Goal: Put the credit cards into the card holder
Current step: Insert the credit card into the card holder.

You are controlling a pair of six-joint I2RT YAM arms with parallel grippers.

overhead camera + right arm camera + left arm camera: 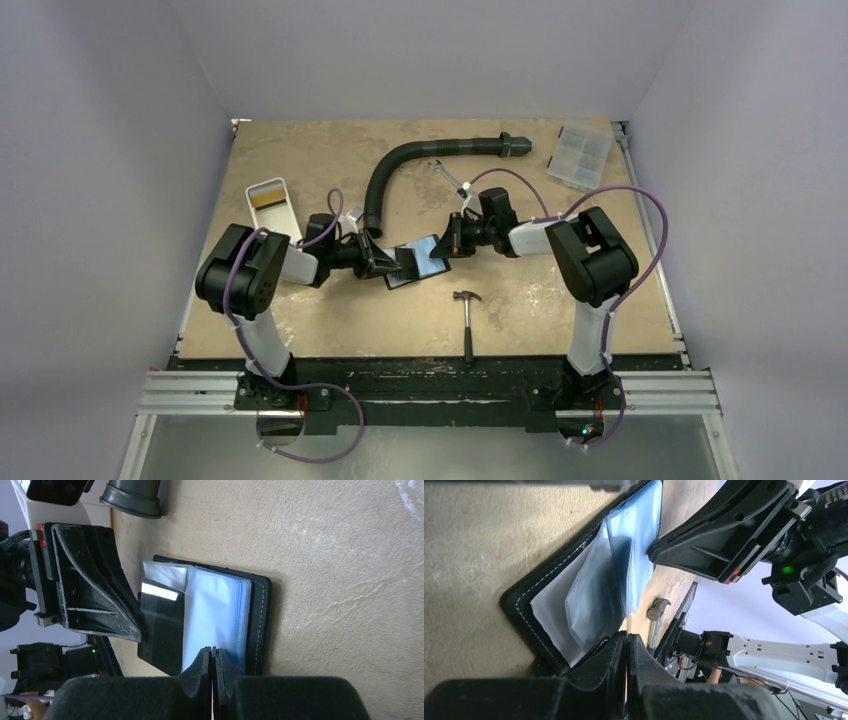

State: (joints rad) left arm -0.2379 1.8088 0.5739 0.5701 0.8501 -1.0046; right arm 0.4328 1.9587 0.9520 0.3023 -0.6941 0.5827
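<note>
1. Left fingers point(616, 652) are pressed together. From the right wrist view they look clamped on the near edge of a dark, glossy credit card point(160, 630). That card lies over the left half of the open card holder point(261, 620), its far end at the mouth of a grey pocket.
2. The holder lies flat and open on the bench point(350, 555), right between the 2 arms, with its clear pocket leaves point(215, 610) stacked on the right half.
3. Right fingers point(200, 662) are together too, their tip on that stack of leaves. I cannot tell whether they pinch 1 leaf or only pin the stack down.
4. My read is that the card is being fed into a pocket. To do it well:
   - Line the card's leading edge square with the pocket mouth.
   - Slide it low and flat along the leaf.
   - Have the right side hold the holder steady, so it neither skids nor folds shut.
   - Push gently, because a tilted corner would likely snag the soft plastic.
</note>
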